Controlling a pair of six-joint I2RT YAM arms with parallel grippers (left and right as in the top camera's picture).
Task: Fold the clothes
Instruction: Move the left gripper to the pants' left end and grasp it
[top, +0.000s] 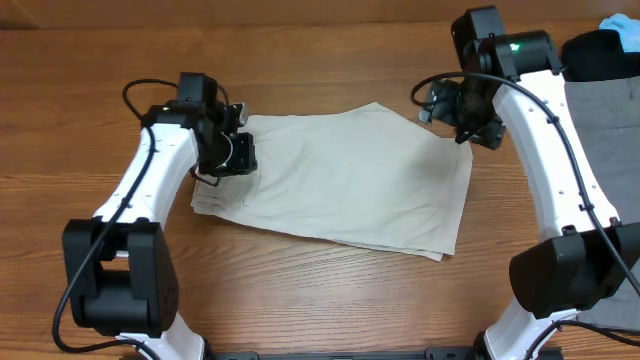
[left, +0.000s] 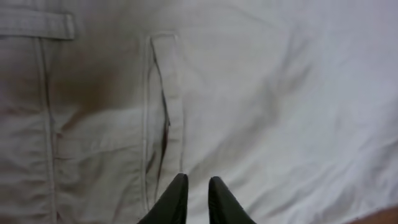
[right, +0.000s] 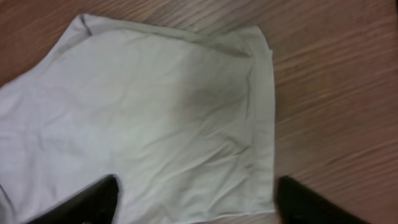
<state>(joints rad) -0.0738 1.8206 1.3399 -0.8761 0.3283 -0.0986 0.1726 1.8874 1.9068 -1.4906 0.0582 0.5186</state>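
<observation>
The pale beige shorts (top: 340, 180) lie flat on the wooden table (top: 330, 300), waist end to the left and leg hems to the right. My left gripper (top: 235, 150) hovers over the waist end. In the left wrist view its fingertips (left: 198, 183) are nearly together with nothing between them, just above the shorts (left: 280, 93), beside the slit back pocket (left: 165, 118) and a belt loop (left: 37, 25). My right gripper (top: 462, 125) is at the far right corner of the shorts. Its fingers (right: 196, 193) are spread wide over the leg hem of the shorts (right: 155, 106) and hold nothing.
A grey cloth (top: 600, 130) lies on the right side of the table behind the right arm, with a blue item (top: 622, 30) at the top right corner. Bare wood (right: 336, 93) shows beside the hem.
</observation>
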